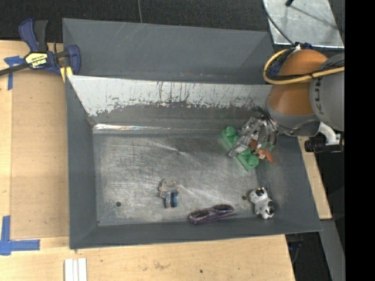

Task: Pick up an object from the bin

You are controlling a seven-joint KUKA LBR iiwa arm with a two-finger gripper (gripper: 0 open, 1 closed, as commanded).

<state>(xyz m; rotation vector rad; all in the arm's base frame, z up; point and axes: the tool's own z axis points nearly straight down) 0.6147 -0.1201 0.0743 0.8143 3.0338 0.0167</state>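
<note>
Camera view. The arm enters from the right, its orange cover point(296, 92) above the bin's right rear corner. The gripper point(252, 138) sits low inside the grey metal bin point(176, 101), at the right rear of the floor, near the foot of the back wall.

Directly under and around the gripper lies a green plastic thing point(229, 137). One lobe shows to the gripper's left and another just in front of it. A small orange-red piece point(265, 154) lies touching or just beside the green thing on its right; I cannot tell which it belongs to.

Tool state: metal parts overlap the green thing, and I cannot tell whether the gripper is wide, narrow or closed on anything.

Elsewhere on the floor, well apart from the gripper:
- a small white-and-black figure point(261, 203), front right
- a purple pair of glasses point(210, 214) along the front edge
- a small grey-and-blue piece point(169, 194), front centre

Progress, as a judgement: the approach looks done, with the gripper down at the green thing. The green thing appears to rest on the bin floor, so nothing is raised yet. What is left is a confirmed hold and then a lift clear of the bin walls.
</note>
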